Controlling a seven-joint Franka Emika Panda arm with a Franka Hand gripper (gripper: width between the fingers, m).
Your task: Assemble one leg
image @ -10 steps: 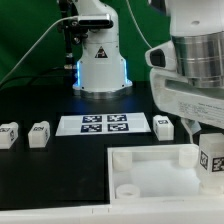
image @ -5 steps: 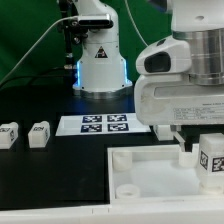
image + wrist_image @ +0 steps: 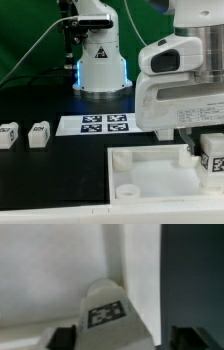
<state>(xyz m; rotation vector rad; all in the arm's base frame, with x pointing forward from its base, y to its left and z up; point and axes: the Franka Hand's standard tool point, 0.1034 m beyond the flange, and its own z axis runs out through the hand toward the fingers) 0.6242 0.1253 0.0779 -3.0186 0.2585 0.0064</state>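
Observation:
My gripper is open around a leg, a small white block with a square marker. The leg stands upright at the near corner of the white tray, at the exterior view's right. In the wrist view the leg stands between the two dark fingers, against the tray's white wall. Its lower end is hidden. Two more legs lie on the black table at the exterior view's left.
The marker board lies behind the tray. The robot's base stands at the back, with cables beside it. My arm's large white hand covers the table right of the marker board.
The arm's hand has turned over the tray's corner and now hides the leg that lay right of the marker board. The leg between the fingers has stayed in place.

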